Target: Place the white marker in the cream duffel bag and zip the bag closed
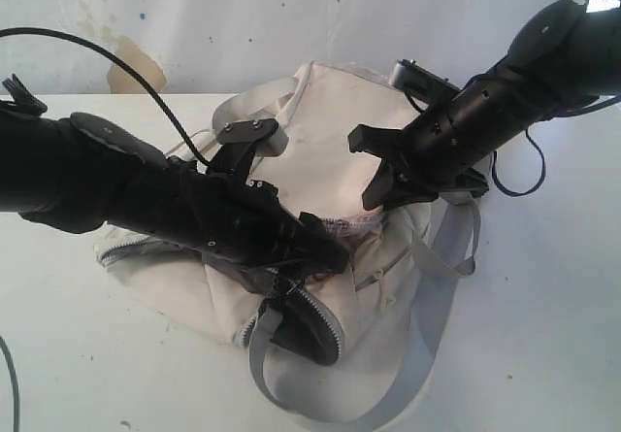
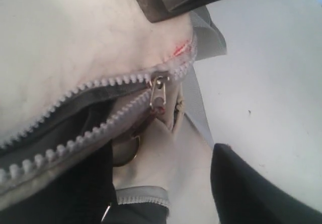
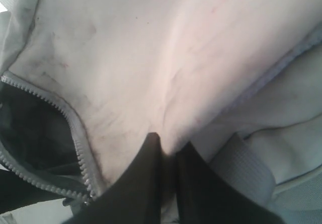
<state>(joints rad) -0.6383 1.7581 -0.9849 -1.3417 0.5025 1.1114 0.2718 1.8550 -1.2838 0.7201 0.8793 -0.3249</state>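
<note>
Part remains for you: no white marker in sight, cream duffel bag [image 1: 330, 112] gaping unzipped, left end effector [image 1: 332, 256] wide by the slider [image 2: 158, 90], right end effector [image 3: 168, 148] pinching its fabric

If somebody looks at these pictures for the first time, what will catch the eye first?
A stained cream bag lies in the middle of the white table, its zip partly open onto dark lining. Two black arms meet over it: the right arm pinches its cloth in shut jaws, and the left arm holds open jaws near the zip slider.
</note>
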